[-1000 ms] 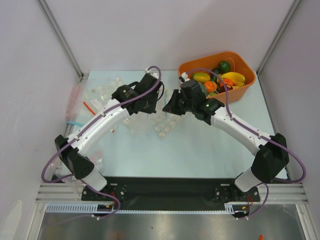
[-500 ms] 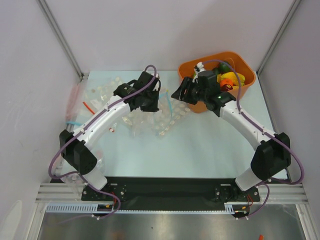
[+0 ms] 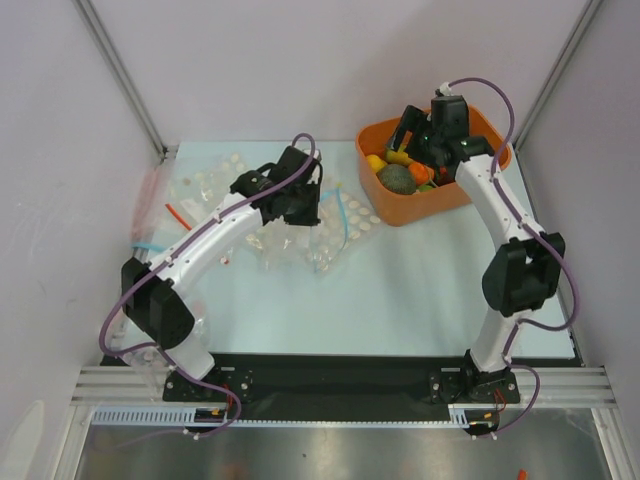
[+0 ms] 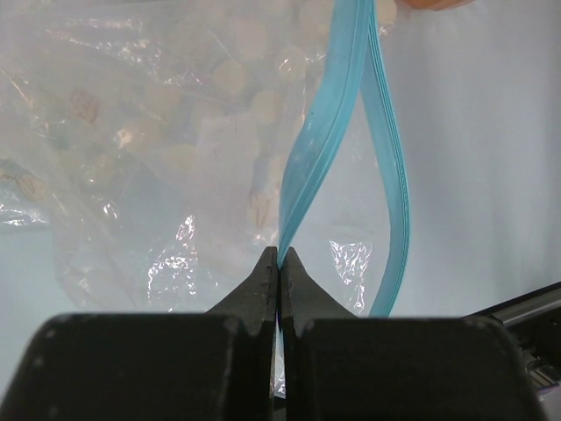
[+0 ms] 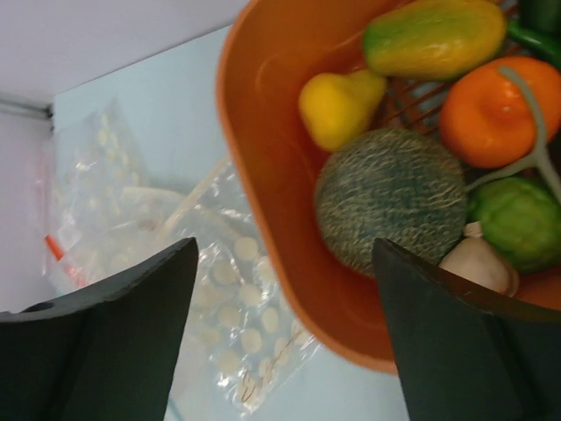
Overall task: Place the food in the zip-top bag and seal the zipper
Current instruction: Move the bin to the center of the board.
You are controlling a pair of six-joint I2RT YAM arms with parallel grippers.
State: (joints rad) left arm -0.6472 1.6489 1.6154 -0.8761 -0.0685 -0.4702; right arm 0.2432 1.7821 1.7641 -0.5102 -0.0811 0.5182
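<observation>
The zip-top bag (image 3: 325, 228) lies crumpled at mid-table, its mouth gaping. My left gripper (image 4: 279, 256) is shut on one side of the light-blue zipper (image 4: 326, 123) and holds it up. The strip's other side (image 4: 394, 175) curves away to the right. Over the orange basket (image 3: 420, 207) my right gripper (image 5: 282, 250) stands open and empty, above the food. Food in the basket: a grey-green bumpy ball (image 5: 390, 197), a lemon (image 5: 337, 105), a mango (image 5: 434, 35), an orange (image 5: 491, 110) and a green fruit (image 5: 519, 219).
Clear bags printed with white dots (image 3: 210, 182) are strewn at the left and under the held bag. A bag with a red strip (image 3: 150, 192) lies against the left wall. Slanted frame posts stand at both back corners.
My right gripper has swung from beside the bag's mouth back over the orange basket and has opened wide. The left gripper keeps its hold on the zipper.
</observation>
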